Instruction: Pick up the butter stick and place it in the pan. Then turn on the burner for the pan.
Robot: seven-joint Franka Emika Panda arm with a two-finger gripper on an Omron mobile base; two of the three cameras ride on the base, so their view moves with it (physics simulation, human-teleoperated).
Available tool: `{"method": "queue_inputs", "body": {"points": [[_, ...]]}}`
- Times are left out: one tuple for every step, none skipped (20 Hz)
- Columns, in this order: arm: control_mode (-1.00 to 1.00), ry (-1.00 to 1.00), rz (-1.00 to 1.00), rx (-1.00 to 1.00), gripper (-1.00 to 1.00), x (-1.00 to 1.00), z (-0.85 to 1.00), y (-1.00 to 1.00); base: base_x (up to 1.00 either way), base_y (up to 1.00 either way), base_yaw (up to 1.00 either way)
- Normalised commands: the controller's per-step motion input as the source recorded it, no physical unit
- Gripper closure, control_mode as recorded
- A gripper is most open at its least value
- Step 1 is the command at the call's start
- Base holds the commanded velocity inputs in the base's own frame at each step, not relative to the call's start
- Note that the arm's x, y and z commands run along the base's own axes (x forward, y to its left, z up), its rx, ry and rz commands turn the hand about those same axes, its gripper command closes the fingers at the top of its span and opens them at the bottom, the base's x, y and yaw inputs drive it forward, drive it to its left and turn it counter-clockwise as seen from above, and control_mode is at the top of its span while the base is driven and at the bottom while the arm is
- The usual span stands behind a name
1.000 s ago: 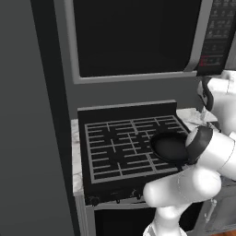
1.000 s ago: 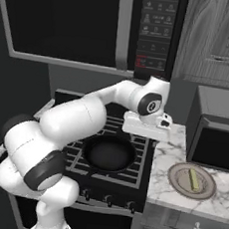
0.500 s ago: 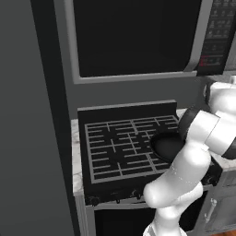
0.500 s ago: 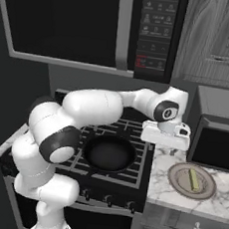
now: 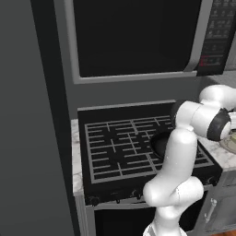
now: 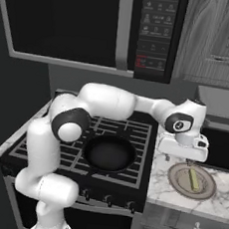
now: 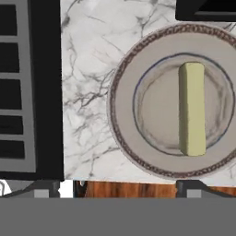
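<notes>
One butter stick (image 7: 192, 109), a pale yellow-green bar, lies flat across the middle of one pale round plate (image 7: 124, 138) on the marble counter (image 7: 87, 92), the gripper (image 6: 183, 153) above it spread wide and holding nothing, one black pan (image 6: 109, 154) on the stove (image 6: 134, 133) beside.

**Colours on the stove and counter**

You see a pale yellow-green butter stick (image 7: 192, 109) on a beige plate (image 7: 133, 138) with a brown patterned rim; the counter (image 7: 87, 69) is white marble with grey veins; the pan (image 6: 110, 153) is plain black on dark grey grates (image 6: 129, 133); the microwave (image 6: 86, 23) is black with a silver frame and a red display; the cabinet (image 6: 214, 42) shows grey wood grain.
</notes>
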Motion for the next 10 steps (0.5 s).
{"method": "queue_inputs", "body": {"points": [[-1.00, 0.00, 0.00, 0.00, -1.00, 0.01, -0.35, -0.52, 0.00, 0.00, 0.00], [-1.00, -0.02, 0.00, 0.00, -1.00, 0.00, -0.34, -0.57, 0.00, 0.00, 0.00], [-1.00, -0.02, 0.00, 0.00, -1.00, 0.00, -0.35, -0.57, 0.00, 0.00, 0.00], [-1.00, -0.01, 0.00, 0.00, -1.00, 0.00, -0.36, -0.54, 0.00, 0.00, 0.00], [-1.00, 0.00, 0.00, 0.00, -1.00, 0.01, -0.36, -0.50, 0.00, 0.00, 0.00], [-1.00, 0.00, 0.01, 0.00, -1.00, 0.04, -0.32, -0.45, 0.00, 0.00, 0.00], [-1.00, 0.00, 0.02, 0.00, -1.00, 0.11, -0.29, -0.40, 0.00, 0.00, 0.00], [-1.00, 0.00, 0.03, 0.00, -1.00, 0.14, -0.29, -0.37, 0.00, 0.00, 0.00], [-1.00, 0.00, 0.03, 0.00, -1.00, 0.16, -0.30, -0.34, 0.00, 0.00, 0.00], [-1.00, 0.00, 0.03, 0.00, -1.00, 0.17, -0.31, -0.29, 0.00, 0.00, 0.00]]}}
